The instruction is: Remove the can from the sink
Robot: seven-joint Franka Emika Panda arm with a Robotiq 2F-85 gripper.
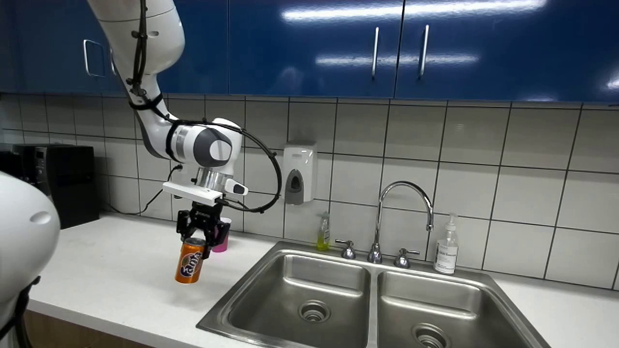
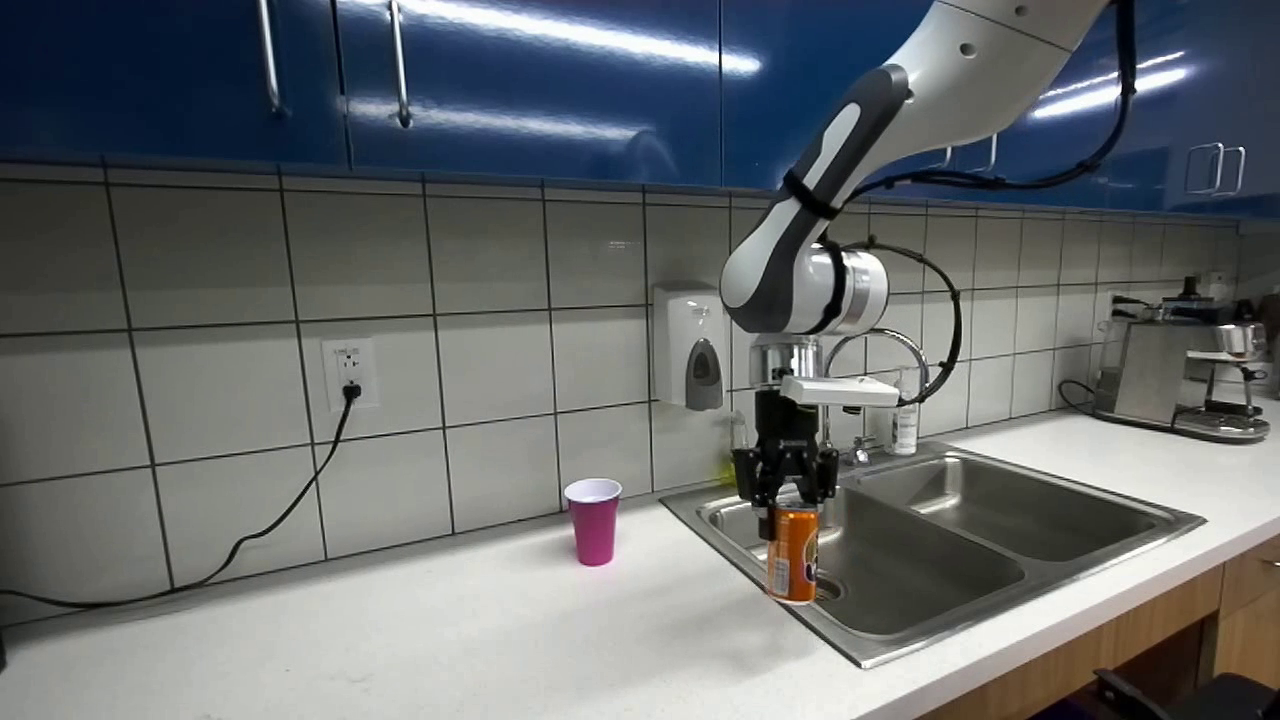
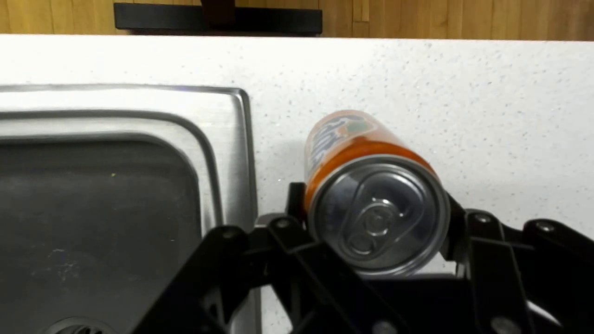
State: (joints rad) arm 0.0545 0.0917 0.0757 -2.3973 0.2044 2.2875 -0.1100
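Observation:
The orange can [image 1: 190,265] hangs slightly tilted from my gripper [image 1: 196,244], over the white counter beside the sink [image 1: 373,309]. An exterior view also shows the can [image 2: 795,560] with its base apparently a little above the counter, in front of the sink's near edge from that angle. In the wrist view the silvery top of the can [image 3: 371,185] faces the camera. The fingers of my gripper [image 3: 376,211] press on both sides of its upper part. The sink's steel rim [image 3: 234,148] is to the left there. Both basins seen in the exterior views hold no can.
A pink cup [image 2: 595,525] stands on the counter near the wall, behind the gripper in an exterior view. A faucet [image 1: 404,188], a yellow-green spray bottle [image 1: 323,234] and a pump bottle [image 1: 446,249] stand along the sink's back. The counter's front edge [image 3: 417,40] shows in the wrist view.

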